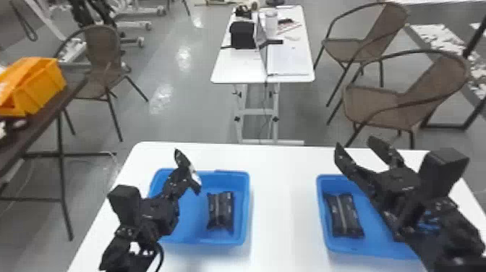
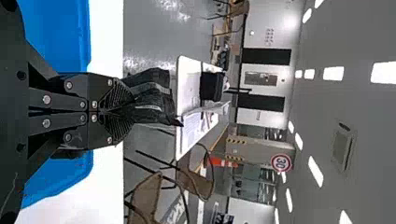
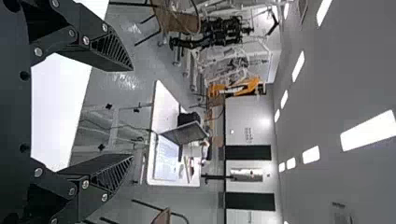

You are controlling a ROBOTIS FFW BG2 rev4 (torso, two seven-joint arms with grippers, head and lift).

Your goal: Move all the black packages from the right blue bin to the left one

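Looks like a robotics lab: black robot arms [image 3: 212, 33] by wheeled white frames [image 3: 224, 60], laptop [image 3: 184, 133] on a white table [image 3: 161, 100], woven armchairs [image 1: 430, 86] on glossy gray floor [image 1: 180, 105]. Hall also has a round red-rimmed sign [image 2: 281, 163], traffic cone [image 2: 223, 162] and strip ceiling lights [image 2: 315, 171].

two blue bins [image 1: 191, 220], three black packages [image 1: 226, 209]
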